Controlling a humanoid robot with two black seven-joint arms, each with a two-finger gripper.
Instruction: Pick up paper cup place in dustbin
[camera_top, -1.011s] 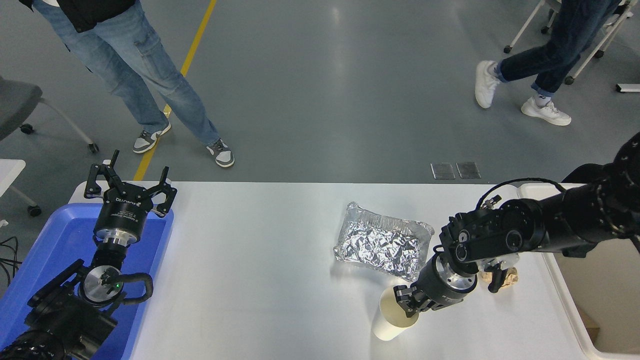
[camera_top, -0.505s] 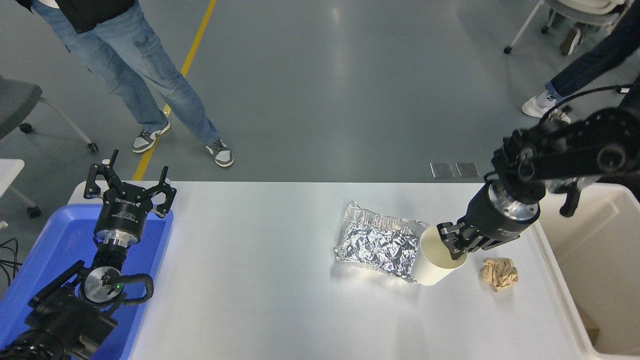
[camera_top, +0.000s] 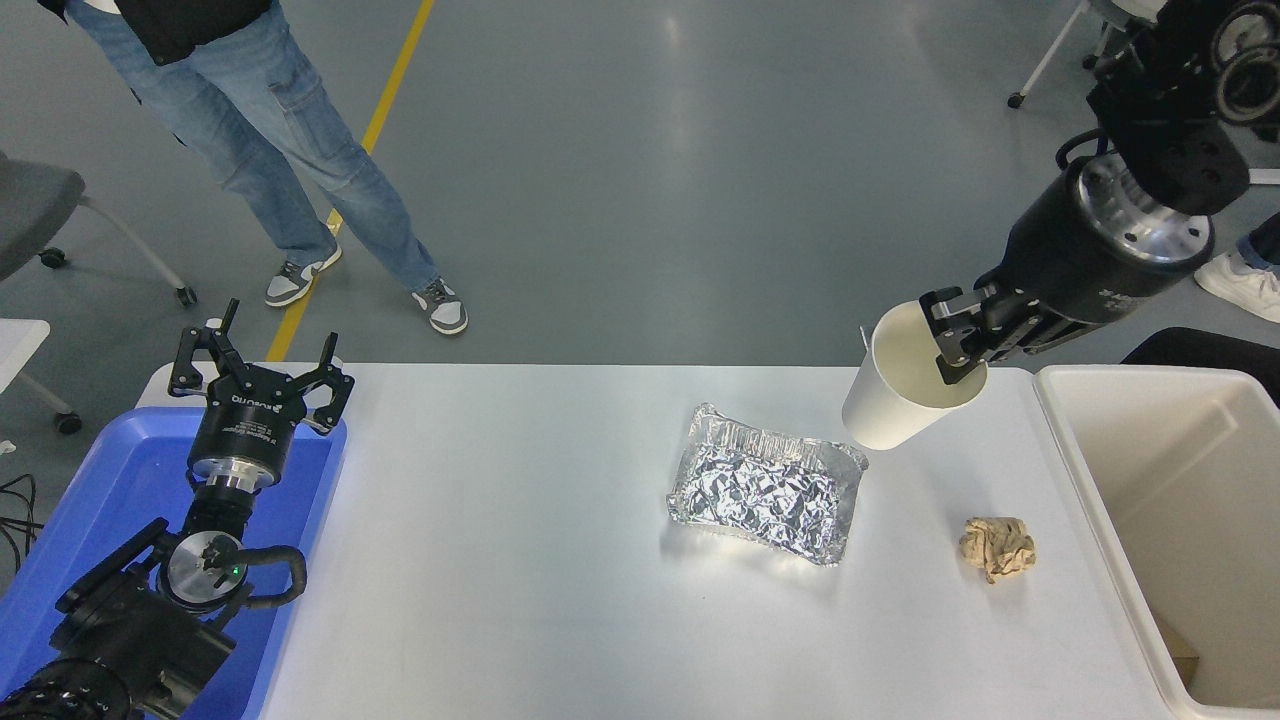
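The white paper cup (camera_top: 893, 398) hangs in the air above the table's far right part, tilted, its cream inside facing the camera. My right gripper (camera_top: 960, 346) is shut on the cup's rim, one finger inside it. The cream-white dustbin (camera_top: 1100, 470) stands at the right edge of the table, to the right of and below the cup. My left gripper (camera_top: 258, 378) is parked open at the lower left, over the blue tray.
A crumpled foil tray (camera_top: 765, 482) lies mid-table, just left of and below the cup. A brown paper ball (camera_top: 997, 547) lies near the dustbin. A blue tray (camera_top: 90, 520) sits at the left. A person's legs (camera_top: 290, 160) stand beyond the table's far left.
My right gripper has lifted the paper cup from the table's front, up and back toward the far right, closer to the dustbin. The left arm has not moved.
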